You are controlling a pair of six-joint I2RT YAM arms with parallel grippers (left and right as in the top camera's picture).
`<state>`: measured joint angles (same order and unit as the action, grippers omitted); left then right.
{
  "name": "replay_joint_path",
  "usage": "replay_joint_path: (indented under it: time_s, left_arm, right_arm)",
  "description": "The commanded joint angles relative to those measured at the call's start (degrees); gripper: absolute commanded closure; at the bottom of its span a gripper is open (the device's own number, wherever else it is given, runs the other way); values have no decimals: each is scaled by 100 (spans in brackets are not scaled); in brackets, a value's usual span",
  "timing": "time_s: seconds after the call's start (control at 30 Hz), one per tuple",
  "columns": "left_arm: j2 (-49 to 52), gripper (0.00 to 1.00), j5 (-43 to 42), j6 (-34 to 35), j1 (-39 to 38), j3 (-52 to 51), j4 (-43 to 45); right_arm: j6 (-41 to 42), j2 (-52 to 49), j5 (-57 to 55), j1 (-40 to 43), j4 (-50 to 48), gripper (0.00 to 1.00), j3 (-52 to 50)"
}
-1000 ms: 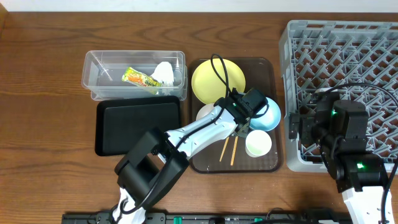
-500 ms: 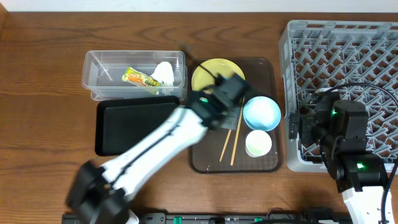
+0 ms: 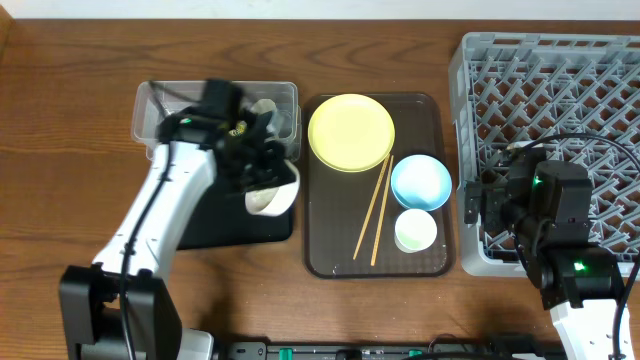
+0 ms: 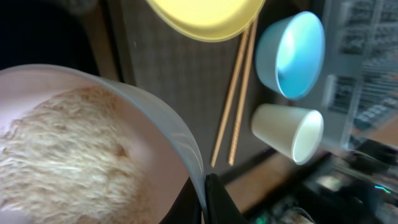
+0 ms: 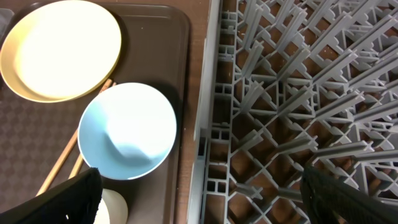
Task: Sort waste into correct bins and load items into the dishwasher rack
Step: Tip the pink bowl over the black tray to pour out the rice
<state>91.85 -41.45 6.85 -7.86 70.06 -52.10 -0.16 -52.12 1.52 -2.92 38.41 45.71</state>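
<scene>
Our left fingers (image 4: 213, 200) clamp the white bowl (image 3: 270, 190), rice (image 4: 68, 155) inside, above the black tray (image 3: 262, 228); we should tip slowly (rim kept low). Right fingers (image 5: 56, 198) hang released by the rack (image 3: 560, 70).

Mock dishwashing bench (grey rack (image 3: 470, 80), tray (image 3: 330, 220))

overhead: bright, even, soft shadows; left arm (image 3: 165, 205) motion-smeared near its wrist
left wrist: dim, white bowl (image 4: 93, 155) soft, right edge blurred
right wrist: sharp, sheen on light blue bowl (image 5: 127, 130)
</scene>
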Motion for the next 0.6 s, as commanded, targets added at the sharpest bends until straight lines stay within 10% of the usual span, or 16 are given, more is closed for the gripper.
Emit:
replay_joint_path:
  time_s: [0.0,0.57]
  left_arm:
    - [13,94,-1692,-997,662,-525,0]
    - [485,94,-4218,-946,2879,-1832,490]
  right_arm:
    - [98,4,4,-11,20,1,116]
    - [98,4,4,-11,76,1,116]
